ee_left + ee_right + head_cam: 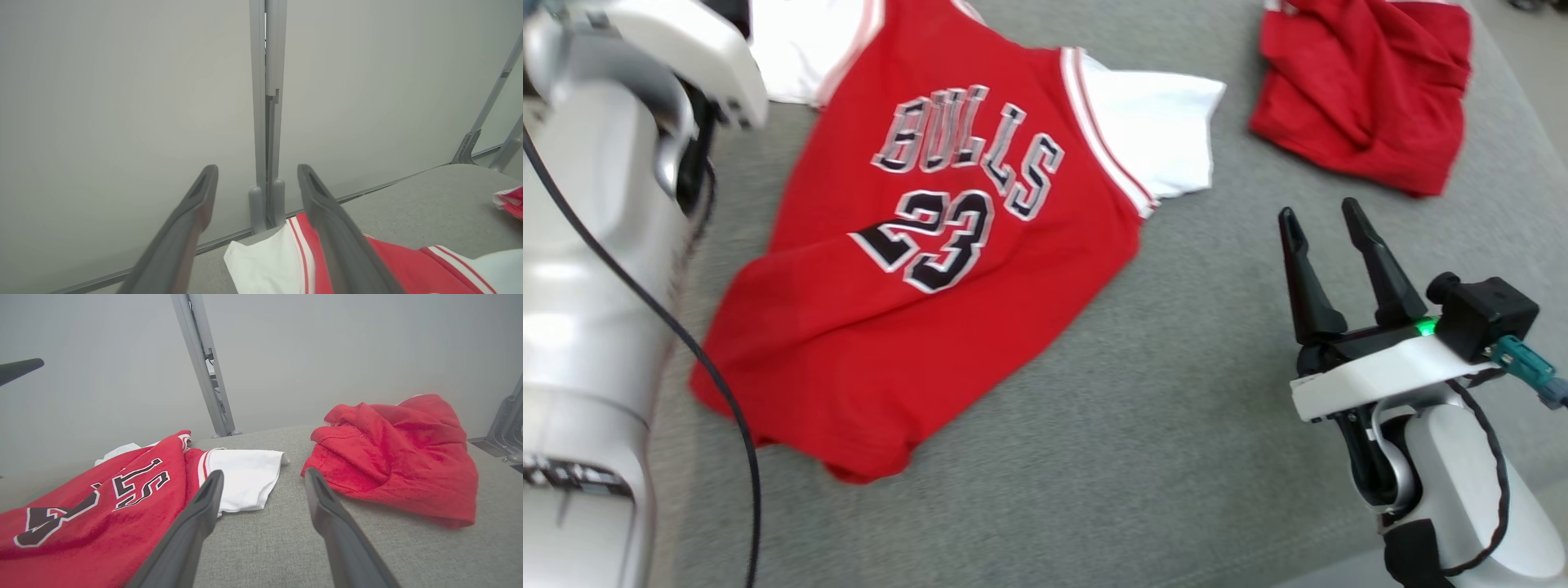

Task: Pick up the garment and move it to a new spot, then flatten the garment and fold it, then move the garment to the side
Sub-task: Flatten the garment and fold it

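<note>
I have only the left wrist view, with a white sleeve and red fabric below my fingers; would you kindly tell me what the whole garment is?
Observer: It is a red jersey printed BULLS 23, lying spread but wrinkled on the grey surface.
Operator: Thank you. Where is the right gripper?
Observer: The right gripper is open over bare surface, to the right of the jersey.
Operator: Is the red cloth at my right edge part of the jersey?
Observer: No, it is a separate crumpled piece, lying apart from the jersey.
</note>
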